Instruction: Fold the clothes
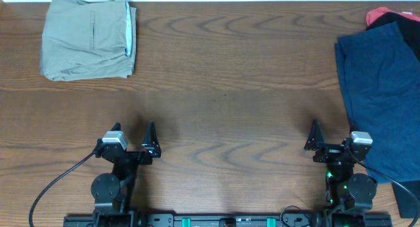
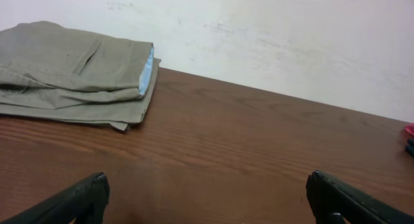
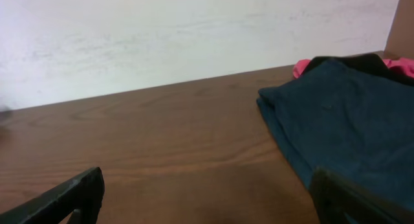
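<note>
Lying along the right edge of the desk (image 1: pixel 223 89), the dark navy shorts (image 1: pixel 384 96) are seen spread out and unfolded. A black garment (image 1: pixel 405 18) and a strip of red-pink fabric (image 1: pixel 375 16) show at their far end. Khaki shorts (image 1: pixel 88 38) with a light-blue lining are set folded at the far left corner, well apart. The left pincer (image 1: pixel 133 132) is held wide open over bare wood, with nothing gripped. The right pincer (image 1: pixel 333 136) is likewise spread wide and empty, close by the left edge of the navy shorts; whether the cloth is touched cannot be told.
</note>
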You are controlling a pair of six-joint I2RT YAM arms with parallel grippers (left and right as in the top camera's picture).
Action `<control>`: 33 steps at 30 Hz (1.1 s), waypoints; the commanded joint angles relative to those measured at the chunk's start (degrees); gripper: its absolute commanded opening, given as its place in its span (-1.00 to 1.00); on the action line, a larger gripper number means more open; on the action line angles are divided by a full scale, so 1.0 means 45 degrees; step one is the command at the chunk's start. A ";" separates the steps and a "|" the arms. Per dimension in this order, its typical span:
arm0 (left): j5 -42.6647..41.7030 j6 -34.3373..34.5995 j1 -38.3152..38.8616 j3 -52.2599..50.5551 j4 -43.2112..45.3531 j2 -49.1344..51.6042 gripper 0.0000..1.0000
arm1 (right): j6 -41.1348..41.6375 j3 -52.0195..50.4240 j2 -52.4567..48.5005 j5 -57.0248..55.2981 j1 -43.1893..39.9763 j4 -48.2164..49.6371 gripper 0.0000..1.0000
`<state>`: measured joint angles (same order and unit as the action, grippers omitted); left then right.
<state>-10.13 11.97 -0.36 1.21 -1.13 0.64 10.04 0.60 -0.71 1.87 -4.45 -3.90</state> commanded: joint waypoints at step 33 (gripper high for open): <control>-0.0170 -0.0083 -0.0058 -0.0219 -0.0413 0.0087 0.96 | 0.7781 0.0282 -0.0087 0.5348 -0.0058 0.3614 0.98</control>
<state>-10.13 11.97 -0.36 1.21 -1.13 1.02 46.96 0.40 -0.73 27.83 -4.45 11.22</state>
